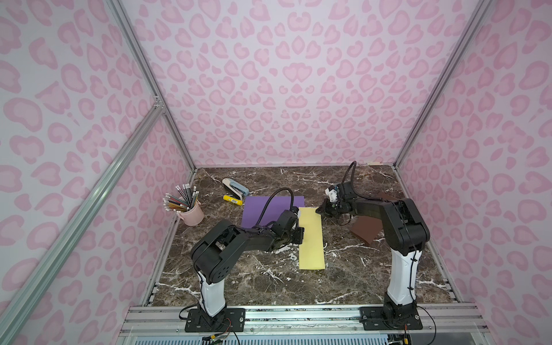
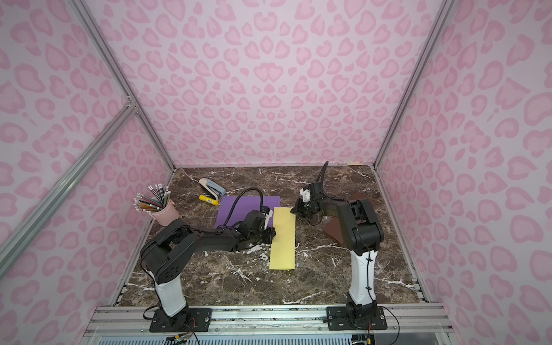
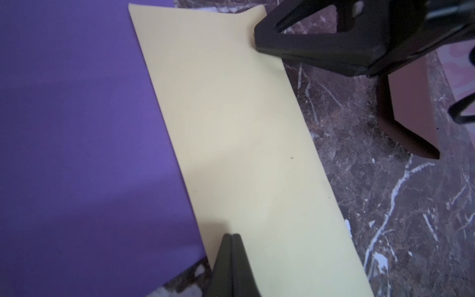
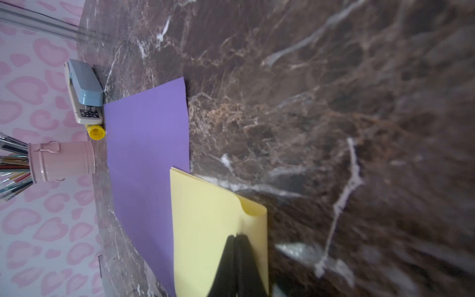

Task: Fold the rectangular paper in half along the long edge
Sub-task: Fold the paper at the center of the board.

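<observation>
The yellow paper [image 1: 311,242] [image 2: 283,242] lies on the marble table as a long narrow strip, doubled over lengthwise, with its far end over the purple sheet's edge. In the right wrist view the yellow paper [image 4: 205,218] shows two layers, and the fold bulges open at the far corner. My left gripper [image 1: 301,234] [image 3: 232,235] is shut, its tip resting on the strip's left edge about mid-length. My right gripper [image 1: 317,210] [image 4: 237,235] is shut too, its tip touching the strip's far right corner along the folded side. Neither holds anything between its fingers.
A purple sheet [image 1: 268,209] lies flat to the left of the strip. A brown sheet [image 1: 366,230], partly bent, sits under the right arm. At the back left stand a pink cup of pencils [image 1: 191,213], a stapler [image 1: 236,186] and a yellow glue stick [image 1: 233,200].
</observation>
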Motion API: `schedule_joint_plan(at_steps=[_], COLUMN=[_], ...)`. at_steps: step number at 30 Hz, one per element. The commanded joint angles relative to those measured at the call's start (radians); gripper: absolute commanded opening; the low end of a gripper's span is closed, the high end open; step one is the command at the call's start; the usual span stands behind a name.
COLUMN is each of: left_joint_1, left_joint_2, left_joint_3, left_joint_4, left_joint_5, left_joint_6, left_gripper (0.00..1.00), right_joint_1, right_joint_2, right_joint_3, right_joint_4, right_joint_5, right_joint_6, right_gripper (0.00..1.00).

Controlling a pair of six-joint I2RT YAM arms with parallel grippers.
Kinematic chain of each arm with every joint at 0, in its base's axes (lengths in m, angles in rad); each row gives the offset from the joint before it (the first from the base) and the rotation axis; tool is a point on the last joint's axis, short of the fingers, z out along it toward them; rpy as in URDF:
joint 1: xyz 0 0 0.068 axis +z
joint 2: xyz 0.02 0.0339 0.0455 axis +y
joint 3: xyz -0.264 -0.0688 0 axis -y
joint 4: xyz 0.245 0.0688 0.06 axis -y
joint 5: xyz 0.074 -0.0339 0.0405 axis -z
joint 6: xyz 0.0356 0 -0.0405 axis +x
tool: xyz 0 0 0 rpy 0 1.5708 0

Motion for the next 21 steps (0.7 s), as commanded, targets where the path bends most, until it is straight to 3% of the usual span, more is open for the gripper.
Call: schedule_joint_plan(at_steps=[1, 9, 21], left_joint_1=[-0.001, -0.001, -0.001], left_joint_2=[0.018, 0.018, 0.024], left_joint_3=[-0.016, -0.012, -0.014], left_joint_4=[-0.230, -0.239, -0.240], left_joint_5=[-0.028, -0.032, -0.036], left_joint_6=[0.006, 0.012, 0.010], left_gripper=[0.04, 0.04, 0.04], right_joint_1=[-0.031, -0.136, 0.006], right_joint_2=[0.001, -0.072, -0.181], right_joint_3=[-0.025, -0.109, -0.130], right_joint_4=[-0.033, -0.048, 0.000], right_joint_5=[0.053, 0.046, 0.001], right_joint_6=[-0.015, -0.047, 0.013], right_gripper=[0.00, 0.00, 0.00])
